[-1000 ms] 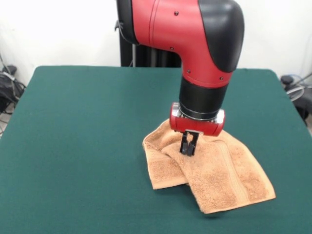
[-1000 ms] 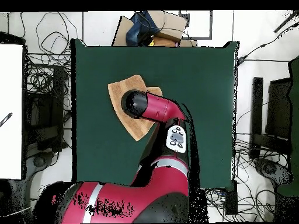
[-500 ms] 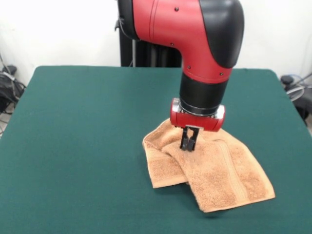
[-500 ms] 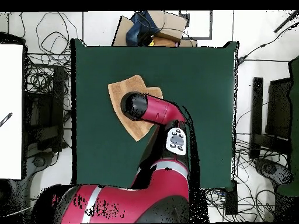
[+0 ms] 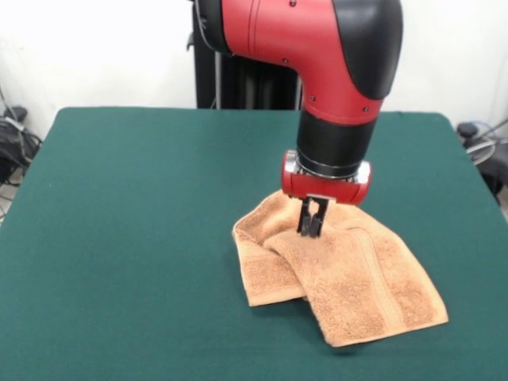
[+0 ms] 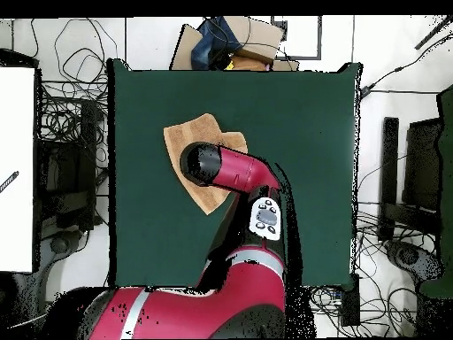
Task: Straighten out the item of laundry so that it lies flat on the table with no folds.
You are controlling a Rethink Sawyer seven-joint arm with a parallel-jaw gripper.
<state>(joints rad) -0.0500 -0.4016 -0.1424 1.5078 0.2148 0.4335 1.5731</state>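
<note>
The item of laundry (image 5: 361,278) is a light orange-tan terry towel lying crumpled on the dark green table (image 5: 135,222), right of centre in the front view. A flap at its left side is doubled over and a woven band runs down its right part. My gripper (image 5: 312,231) hangs straight down over the towel's upper middle, its black fingers drawn together, tips just at the cloth with nothing lifted. Looking straight down, the towel (image 6: 191,135) shows only partly, because the arm's red and black end (image 6: 205,165) covers its middle and hides the gripper.
Green table (image 6: 301,124) stretches wide on every side of the towel. Beyond the table edges the overhead view shows cables (image 6: 71,115), a cardboard box with bags (image 6: 232,42) and dark equipment (image 6: 416,177).
The gripper has risen a little and shifted slightly away from the front edge. The towel keeps the same shape and place.
</note>
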